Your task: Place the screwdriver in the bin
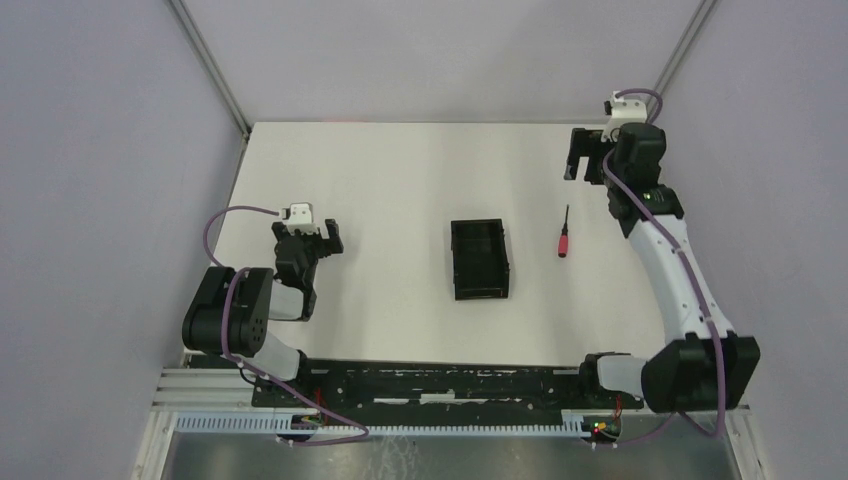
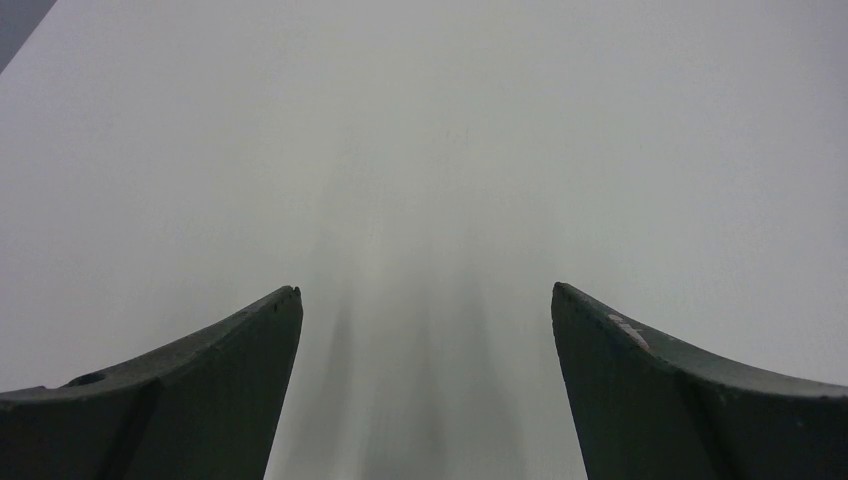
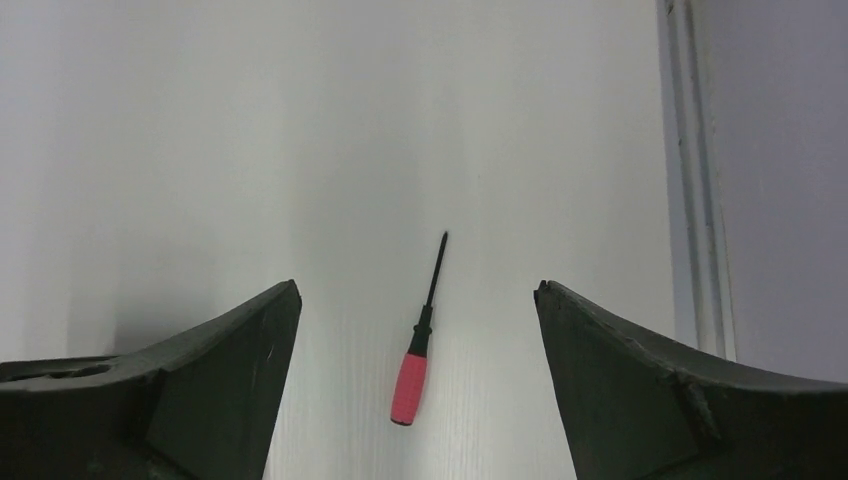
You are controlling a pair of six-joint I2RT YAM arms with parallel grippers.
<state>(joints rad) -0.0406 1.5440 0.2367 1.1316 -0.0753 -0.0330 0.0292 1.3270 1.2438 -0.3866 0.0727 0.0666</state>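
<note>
The screwdriver (image 1: pixel 564 238), with a red handle and thin black shaft, lies on the white table to the right of the bin (image 1: pixel 479 260), a small black open-top bin that looks empty. In the right wrist view the screwdriver (image 3: pixel 411 384) lies on the table below and between the fingers. My right gripper (image 1: pixel 587 155) (image 3: pixel 417 286) is open and empty, held above the table at the far right, beyond the screwdriver's tip. My left gripper (image 1: pixel 308 238) (image 2: pixel 426 288) is open and empty over bare table, left of the bin.
A metal frame rail (image 3: pixel 697 180) runs along the table's right edge, close to my right gripper. Grey walls enclose the table on the left, back and right. The arm bases sit on a black rail (image 1: pixel 440 385) at the near edge.
</note>
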